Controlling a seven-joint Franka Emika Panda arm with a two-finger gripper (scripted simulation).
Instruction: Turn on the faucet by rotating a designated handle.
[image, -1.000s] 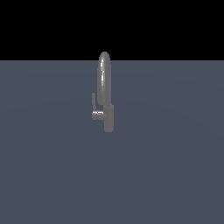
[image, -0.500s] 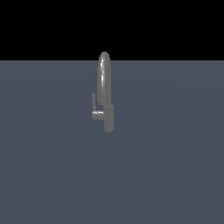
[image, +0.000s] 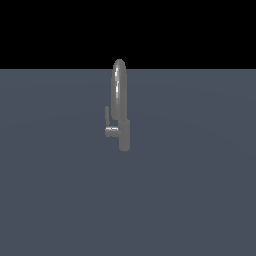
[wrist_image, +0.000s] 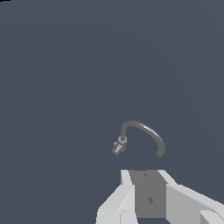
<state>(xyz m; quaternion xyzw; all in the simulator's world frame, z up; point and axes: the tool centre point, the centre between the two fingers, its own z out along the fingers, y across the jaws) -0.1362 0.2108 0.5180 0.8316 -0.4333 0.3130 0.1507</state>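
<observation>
I am seeing the faucet standing mid-floor, its handle sticking out at 9 o'clock, untouched. My gripper is hovering well above, fingers spread apart. Approach and rotation are remaining, I am judging.

Dim, flat, shadowless renders; a soft highlight streaks the small glossy grey metal faucet; edges slightly soft.
</observation>
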